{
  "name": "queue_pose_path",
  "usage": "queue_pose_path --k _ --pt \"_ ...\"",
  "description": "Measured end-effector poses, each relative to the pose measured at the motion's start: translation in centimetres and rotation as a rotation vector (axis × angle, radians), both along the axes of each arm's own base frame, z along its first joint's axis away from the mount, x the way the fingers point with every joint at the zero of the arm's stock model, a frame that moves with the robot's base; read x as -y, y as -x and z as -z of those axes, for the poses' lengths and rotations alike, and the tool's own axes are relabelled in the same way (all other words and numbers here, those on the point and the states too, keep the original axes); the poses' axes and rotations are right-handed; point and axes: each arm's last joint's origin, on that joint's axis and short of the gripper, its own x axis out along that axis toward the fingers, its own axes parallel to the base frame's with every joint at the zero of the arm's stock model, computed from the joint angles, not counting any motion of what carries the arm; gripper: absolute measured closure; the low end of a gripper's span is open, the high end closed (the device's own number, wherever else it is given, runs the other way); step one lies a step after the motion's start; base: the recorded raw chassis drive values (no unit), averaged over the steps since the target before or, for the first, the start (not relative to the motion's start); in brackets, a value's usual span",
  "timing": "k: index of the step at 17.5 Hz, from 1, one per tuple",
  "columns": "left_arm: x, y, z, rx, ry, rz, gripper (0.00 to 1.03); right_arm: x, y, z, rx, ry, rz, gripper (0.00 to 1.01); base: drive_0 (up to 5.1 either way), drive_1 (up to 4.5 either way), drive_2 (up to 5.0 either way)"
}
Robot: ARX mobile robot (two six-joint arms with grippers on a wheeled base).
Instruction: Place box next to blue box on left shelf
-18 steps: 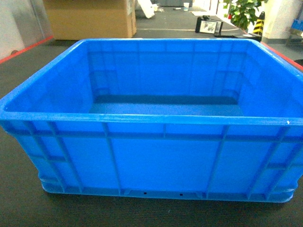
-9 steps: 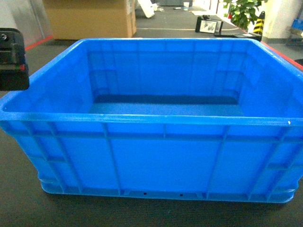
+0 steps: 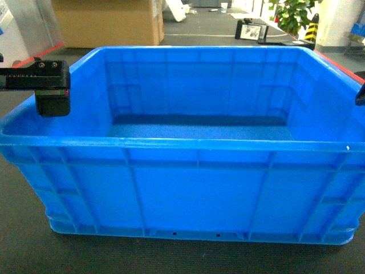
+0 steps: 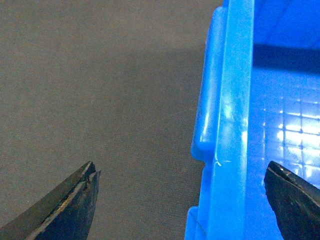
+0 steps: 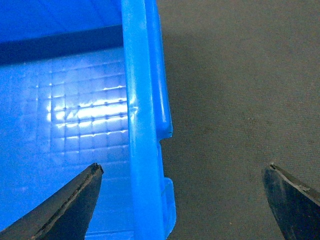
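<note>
1. While the large bright-blue plastic crate with ribbed sides and a thick rolled rim sits on the dark grey carpeted floor, filling the middle of the head view, both arms come in at its side walls; no roller shelf shows in any view.
2. At nine o'clock of the crate, the left gripper hangs with its jaws spread wide: in its wrist view one black fingertip is over the carpet outside and the other over the grid floor inside, so the left rim runs between them.
3. At three o'clock, the right gripper is likewise wide open astride the right rim, one tip inside, one outside; the head view catches only a dark sliver of it at the frame edge.
4. Neither gripper touches plastic yet, as far as I can tell.
5. To grasp well, I judge each gripper should descend straight, keeping the rim centred between the fingers, and close on the wall beside the moulded handle ledge.
6. Both sides should clamp at matching height, so the lift stays level.
</note>
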Motion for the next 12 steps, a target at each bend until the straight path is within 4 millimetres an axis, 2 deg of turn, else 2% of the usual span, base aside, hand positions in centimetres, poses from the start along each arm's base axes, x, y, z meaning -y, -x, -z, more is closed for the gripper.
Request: queue_pose_path --k 9,10,12 --pt "1.6 -2.5 1.0 -0.175 0.043 0.004 0.05 -1.5 -3.3 2.1 -0.147 -0.060 -0.008 0.03 0.0 0.00 0.0" --pt "1.8 -2.6 1.1 -0.188 0.038 0.007 0.06 -1.6 -3.3 2.2 -0.154 -0.058 -0.010 0.10 0.0 0.00 0.0" --pt "1.8 -2.7 1.2 -0.212 0.037 0.008 0.26 -1.7 -3.3 2.4 -0.160 -0.054 -0.020 0.29 0.0 0.00 0.0"
